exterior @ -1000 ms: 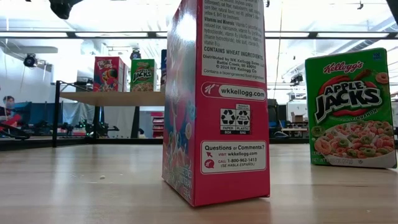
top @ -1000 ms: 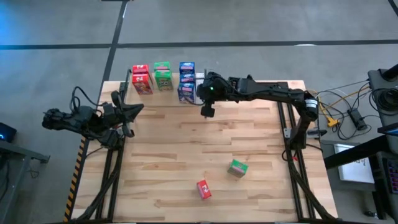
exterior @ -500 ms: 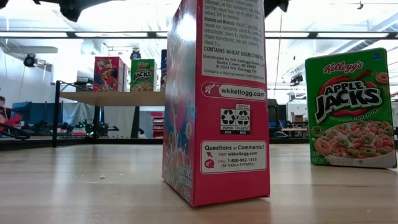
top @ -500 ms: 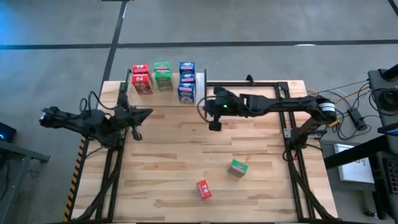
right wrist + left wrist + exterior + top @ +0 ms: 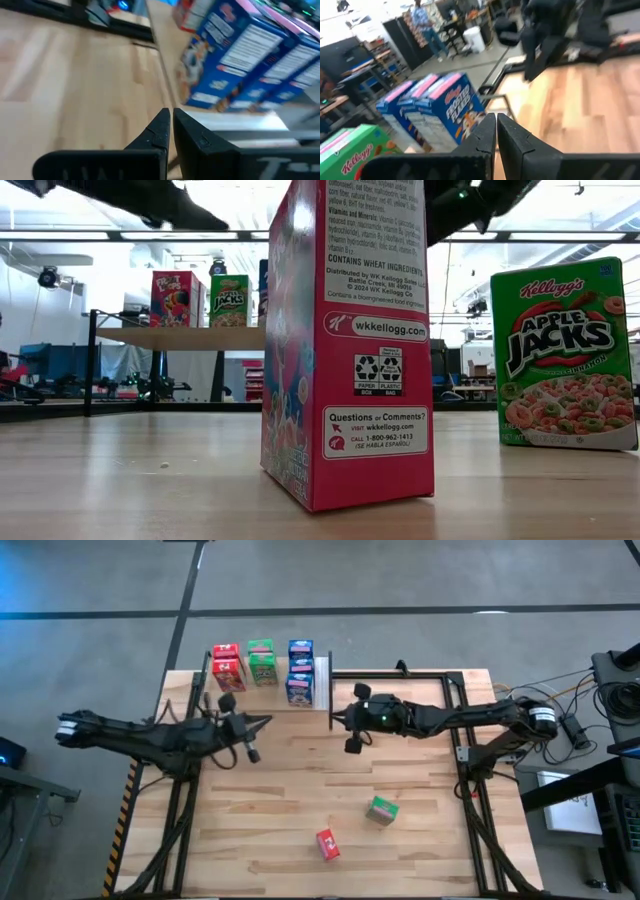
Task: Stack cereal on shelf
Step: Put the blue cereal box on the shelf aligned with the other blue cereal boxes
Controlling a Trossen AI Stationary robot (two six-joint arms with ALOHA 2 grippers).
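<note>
The shelf (image 5: 321, 680) stands at the table's far edge, left of centre. On it stand red (image 5: 227, 667), green (image 5: 262, 662) and blue cereal boxes (image 5: 300, 670). Two boxes stand loose on the table near its near edge: a green one (image 5: 382, 810) and a red one (image 5: 327, 844), both large in the low view, red (image 5: 350, 340) and green (image 5: 565, 355). My left gripper (image 5: 266, 722) is shut and hovers in front of the shelf, pointing right. My right gripper (image 5: 336, 720) is shut, just right of the shelf's white end strip, pointing left. The wrist views show both finger pairs closed, left (image 5: 496, 120) and right (image 5: 171, 116), with blue boxes (image 5: 447, 107) (image 5: 250, 55) beyond.
Black metal frames (image 5: 465, 755) run along the table's left and right sides. The two arms' tips face each other a few box-widths apart, the right one near the shelf's right end. The middle of the wooden tabletop (image 5: 300, 780) is bare. People and furniture show in the room beyond.
My left arm has reached out from the table's left edge toward the centre, ending in front of the shelf. My right gripper has drawn back from the blue boxes, toward the table's right and near edges. Both stayed shut, and no box has moved.
</note>
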